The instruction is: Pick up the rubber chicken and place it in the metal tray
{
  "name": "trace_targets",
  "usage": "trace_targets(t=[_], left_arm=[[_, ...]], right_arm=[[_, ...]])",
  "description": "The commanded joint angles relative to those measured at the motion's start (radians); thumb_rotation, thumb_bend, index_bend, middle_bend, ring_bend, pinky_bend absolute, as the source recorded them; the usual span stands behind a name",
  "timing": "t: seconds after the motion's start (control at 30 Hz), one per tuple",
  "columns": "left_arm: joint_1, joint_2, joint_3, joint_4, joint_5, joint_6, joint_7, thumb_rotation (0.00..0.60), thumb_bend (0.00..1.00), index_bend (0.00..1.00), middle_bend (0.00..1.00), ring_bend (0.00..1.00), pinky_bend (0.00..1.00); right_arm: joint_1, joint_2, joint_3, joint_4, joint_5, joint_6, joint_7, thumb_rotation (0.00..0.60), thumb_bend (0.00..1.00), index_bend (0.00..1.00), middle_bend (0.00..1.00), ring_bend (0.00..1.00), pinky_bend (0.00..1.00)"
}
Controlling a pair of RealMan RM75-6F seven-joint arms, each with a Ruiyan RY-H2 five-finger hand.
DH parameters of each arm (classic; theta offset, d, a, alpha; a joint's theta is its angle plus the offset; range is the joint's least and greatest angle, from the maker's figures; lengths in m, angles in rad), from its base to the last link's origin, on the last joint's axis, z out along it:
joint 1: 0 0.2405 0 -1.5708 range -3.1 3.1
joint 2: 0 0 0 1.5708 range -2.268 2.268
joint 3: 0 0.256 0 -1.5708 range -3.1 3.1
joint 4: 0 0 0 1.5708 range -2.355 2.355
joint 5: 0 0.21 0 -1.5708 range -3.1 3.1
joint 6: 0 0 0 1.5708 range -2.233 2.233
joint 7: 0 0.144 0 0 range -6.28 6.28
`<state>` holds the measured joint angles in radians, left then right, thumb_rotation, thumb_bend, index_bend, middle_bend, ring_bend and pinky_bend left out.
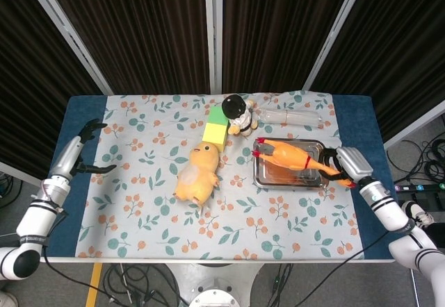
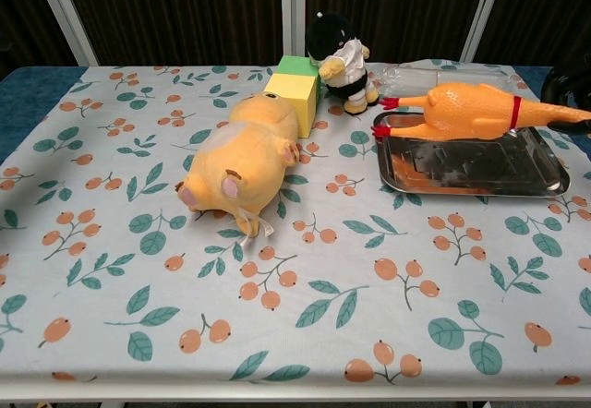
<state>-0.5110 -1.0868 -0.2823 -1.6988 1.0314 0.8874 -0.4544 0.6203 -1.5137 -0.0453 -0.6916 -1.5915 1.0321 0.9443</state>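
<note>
Nearly done, by the look of it. The rubber chicken hangs just over the metal tray at the right side of the table, body lying lengthwise w/ red feet toward the left. In the chest view the rubber chicken sits low above the metal tray, its orange reflection showing in the metal; can't tell whether it touches the tray floor yet. The right hand grips the chicken's neck end at the tray's right edge, fingers wrapped around it. What's left, as I judge it: settle the chicken fully down, let go, pull the hand clear.

The left hand hovers over the far-left table edge, fingers spread, holding nothing, well apart from everything.

Other items: a yellow plush toy near centre, a yellow-green block and a small black-haired doll beyond it, and a clear plastic-wrapped bundle lying at the far side.

No brands, labels or readable writing visible anywhere; cloth shows only a leaf-and-berry print.
</note>
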Motion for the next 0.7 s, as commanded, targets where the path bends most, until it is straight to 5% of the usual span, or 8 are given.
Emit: trace_targets(t=[0.03,0.2,0.37,0.57,0.7], left_arm=[[-0.001,-0.004,0.001,0.006,-0.001,-0.004,0.001,0.600,0.10,0.19,0.10,0.04,0.16],[0.001,-0.014,0.005,0.015,0.003,0.008,0.023,0.600,0.10,0.19,0.10,0.04,0.16],[0.003,-0.020,0.004,0.020,-0.004,0.009,0.025,0.600,0.10,0.19,0.10,0.04,0.16],[0.010,-0.020,0.003,0.023,0.004,0.013,0.019,0.600,0.10,0.19,0.10,0.04,0.16],[0.018,-0.018,0.002,0.024,0.015,0.023,0.011,0.600,0.10,0.19,0.10,0.04,0.16]], right_arm=[[-0.010,-0.045,-0.025,0.079,-0.020,-0.008,0.026,0.600,0.39,0.92,0.81,0.69,0.81],[-0.017,-0.088,-0.049,0.155,-0.038,-0.024,0.008,0.600,0.31,0.78,0.72,0.59,0.62],[-0.020,-0.115,-0.067,0.197,-0.044,-0.068,-0.010,0.600,0.09,0.42,0.49,0.35,0.40],[-0.017,-0.100,-0.066,0.178,-0.034,-0.108,-0.028,0.600,0.00,0.03,0.23,0.09,0.20],[-0.015,-0.062,-0.058,0.123,-0.021,-0.120,-0.065,0.600,0.00,0.00,0.09,0.00,0.10]])
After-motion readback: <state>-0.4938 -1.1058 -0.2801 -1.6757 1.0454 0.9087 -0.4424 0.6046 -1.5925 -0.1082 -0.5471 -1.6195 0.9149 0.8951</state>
